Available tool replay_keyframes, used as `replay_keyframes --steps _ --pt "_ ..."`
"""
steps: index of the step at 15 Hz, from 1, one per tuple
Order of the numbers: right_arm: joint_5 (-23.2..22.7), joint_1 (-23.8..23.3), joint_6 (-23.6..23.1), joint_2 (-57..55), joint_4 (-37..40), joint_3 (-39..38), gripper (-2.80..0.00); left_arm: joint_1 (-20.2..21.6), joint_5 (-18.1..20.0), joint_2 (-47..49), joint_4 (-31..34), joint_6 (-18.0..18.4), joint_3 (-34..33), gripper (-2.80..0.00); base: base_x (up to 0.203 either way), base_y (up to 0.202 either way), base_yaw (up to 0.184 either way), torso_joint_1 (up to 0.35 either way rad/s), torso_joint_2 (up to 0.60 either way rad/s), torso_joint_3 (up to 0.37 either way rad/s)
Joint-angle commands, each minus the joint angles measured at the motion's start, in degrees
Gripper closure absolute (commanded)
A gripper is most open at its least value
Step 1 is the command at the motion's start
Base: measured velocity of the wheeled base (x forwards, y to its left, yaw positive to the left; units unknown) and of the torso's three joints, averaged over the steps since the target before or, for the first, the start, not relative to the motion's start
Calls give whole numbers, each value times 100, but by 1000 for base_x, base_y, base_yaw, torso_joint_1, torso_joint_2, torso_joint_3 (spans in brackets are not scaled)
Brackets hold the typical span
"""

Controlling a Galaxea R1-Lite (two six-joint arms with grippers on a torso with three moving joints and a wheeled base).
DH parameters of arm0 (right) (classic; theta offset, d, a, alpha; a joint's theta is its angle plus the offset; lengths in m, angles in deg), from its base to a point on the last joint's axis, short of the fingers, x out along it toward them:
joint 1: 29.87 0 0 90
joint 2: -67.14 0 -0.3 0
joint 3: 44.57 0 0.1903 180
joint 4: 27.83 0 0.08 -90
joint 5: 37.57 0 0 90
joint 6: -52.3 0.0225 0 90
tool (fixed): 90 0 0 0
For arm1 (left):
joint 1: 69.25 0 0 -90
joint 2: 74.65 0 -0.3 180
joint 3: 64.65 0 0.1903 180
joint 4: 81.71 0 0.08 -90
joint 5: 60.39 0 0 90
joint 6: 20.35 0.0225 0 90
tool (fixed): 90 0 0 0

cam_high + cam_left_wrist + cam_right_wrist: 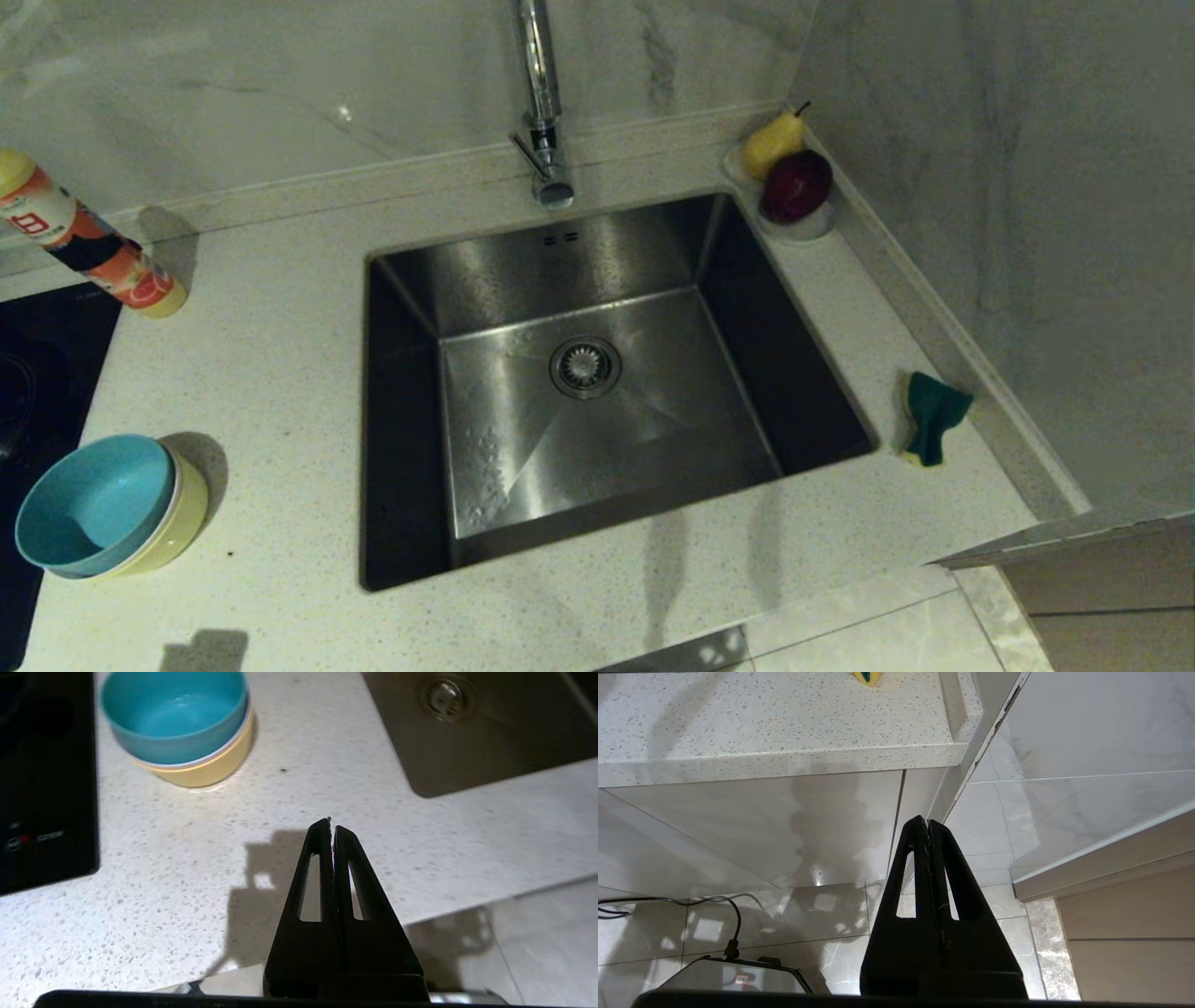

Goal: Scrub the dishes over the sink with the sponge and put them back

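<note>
The dishes stand stacked on the counter left of the sink (607, 383): a light blue bowl (93, 499) nested in a yellow bowl (177, 523), with a pale rim between them (219, 753). The sponge (929, 418), dark green face up with yellow foam at its end, lies bent on the counter right of the sink. My left gripper (331, 823) is shut and empty, hanging above the counter's front edge, short of the blue bowl (173, 714). My right gripper (927, 823) is shut and empty, just in front of the counter edge, a little above counter height. Neither gripper shows in the head view.
A chrome tap (541, 103) rises behind the sink. A white saucer with a pear and a dark red fruit (794, 187) sits in the back right corner. A tilted bottle (84, 238) stands back left. A black hob (37, 373) borders the bowls. A wall closes the right side.
</note>
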Motion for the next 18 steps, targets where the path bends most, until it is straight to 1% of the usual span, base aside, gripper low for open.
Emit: replay_keyframes --steps 1,2,3,4,7,14,15,16,18 --pt "-4 2 4 19 0 0 0 8 -12 -228 -93 25 -366 0 0 0 0 0 0 0" --pt "-4 2 -4 19 0 0 0 8 18 -225 -175 -8 -404 0 0 0 0 0 0 0" --pt "-4 2 -4 19 0 0 0 9 8 -225 -259 -147 -429 0 0 0 0 0 0 0" --pt "-4 2 3 10 0 0 0 17 -3 -225 -302 -146 -438 0 0 0 0 0 0 0" --pt "-4 2 -67 14 21 6 0 16 -22 -225 -313 -375 -447 0 0 0 0 0 0 0" --pt "4 2 76 19 -8 -9 0 9 -29 -227 -419 -411 -465 0 0 0 0 0 0 0" --pt "18 2 175 7 -8 0 0 12 -29 -229 -419 -412 -465 0 0 0 0 0 0 0" --pt "105 2 498 -3 -14 0 0 17 -29 -225 -419 -412 -465 0 0 0 0 0 0 0" --pt "145 2 409 10 18 17 0 14 -29 -230 -419 -412 -465 0 0 0 0 0 0 0"
